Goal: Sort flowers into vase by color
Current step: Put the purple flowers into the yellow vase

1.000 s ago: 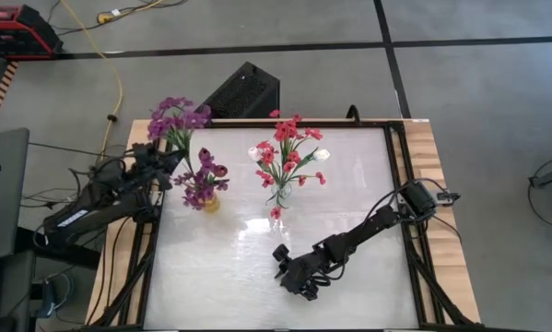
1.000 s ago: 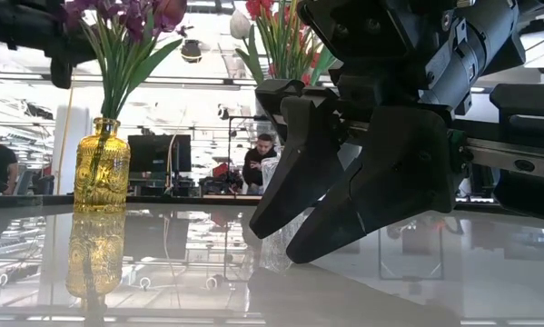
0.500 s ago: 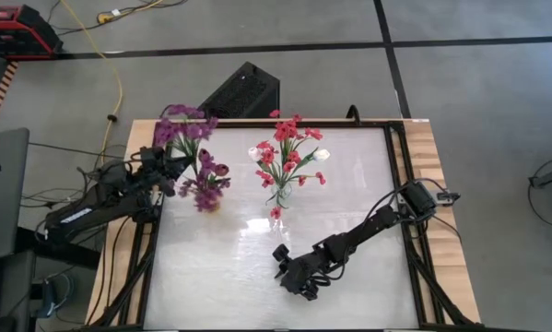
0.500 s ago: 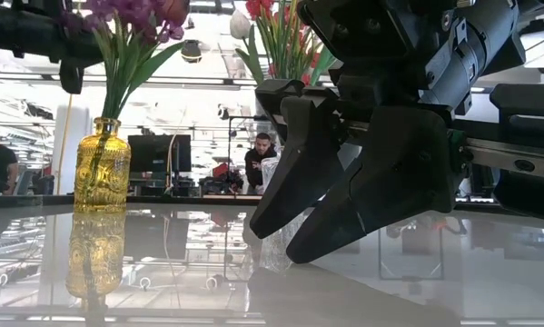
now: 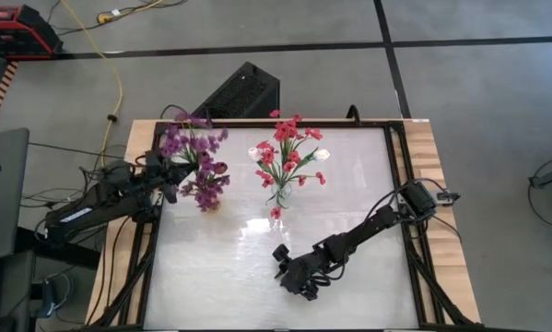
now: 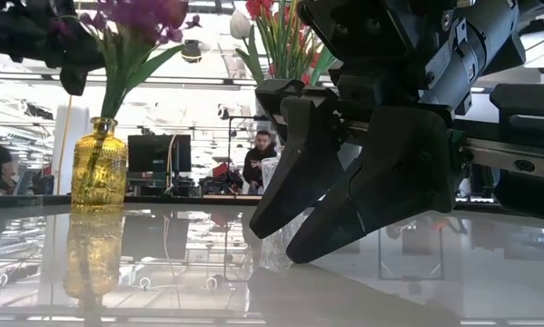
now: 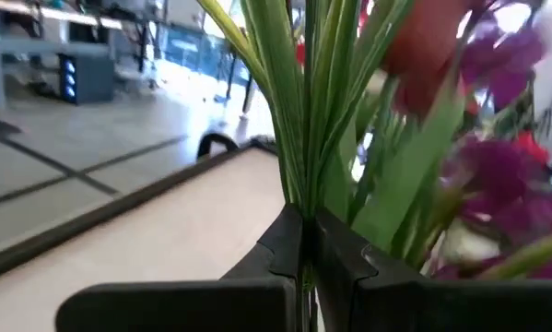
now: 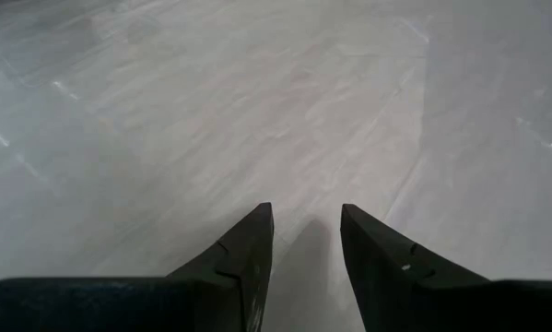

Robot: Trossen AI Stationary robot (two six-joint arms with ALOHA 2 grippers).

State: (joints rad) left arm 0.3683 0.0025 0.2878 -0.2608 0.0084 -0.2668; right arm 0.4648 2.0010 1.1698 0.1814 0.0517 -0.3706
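- the left hand [image 7: 305, 249] was at the left side of the white surface [image 5: 349, 184], raised above the yellow vase [image 6: 93, 171].
- its fingers [image 7: 277, 247] were pressed together on the green stems of a purple flower sprig [image 5: 185, 140]; in the left wrist view the stems rose straight up from between the fingertips.
- the purple clusters of that sprig stood above and just beside the dark purple and maroon blooms [image 5: 208, 184] already seated in the yellow vase.
- in the low view the sprig's stems ran down toward the vase neck; whether the held stem end was inside the neck could not be told.
- near the middle rear of the surface, a clear vase [image 5: 280, 195] held the red-pink flowers [image 5: 287, 152], with a white bud [image 5: 322, 154] at the right of the bunch.
- one red bloom [image 5: 276, 213] hung down at the front of the clear vase.
- the right hand [image 8: 305, 244] was low over the front centre of the surface, well apart from both vases.
- its fingers [image 8: 245, 254] were parted by a narrow gap and held nothing.
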